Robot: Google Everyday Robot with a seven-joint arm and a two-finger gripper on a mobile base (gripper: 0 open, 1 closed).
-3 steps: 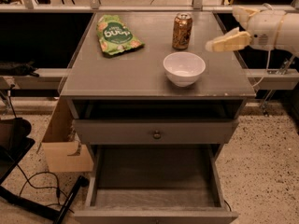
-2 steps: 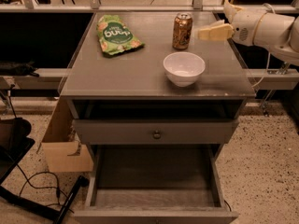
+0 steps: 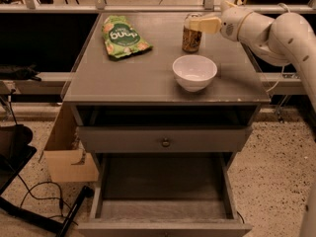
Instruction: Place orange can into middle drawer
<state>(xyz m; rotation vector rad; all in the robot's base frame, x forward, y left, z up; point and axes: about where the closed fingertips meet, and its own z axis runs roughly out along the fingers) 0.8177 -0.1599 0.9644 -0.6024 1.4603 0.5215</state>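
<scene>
The orange can (image 3: 190,37) stands upright at the back of the cabinet top, right of centre. My gripper (image 3: 203,23) reaches in from the right at the level of the can's top and overlaps its upper right edge. The middle drawer (image 3: 163,189) is pulled out at the bottom of the cabinet, with its flat grey floor bare.
A white bowl (image 3: 194,72) sits just in front of the can. A green snack bag (image 3: 123,37) lies at the back left of the top. A closed drawer front with a round knob (image 3: 165,142) is above the open drawer. A cardboard box (image 3: 66,149) and cables lie on the floor to the left.
My gripper has moved left from the right edge of the cabinet top to the can's top. The can, bowl and bag have not moved.
</scene>
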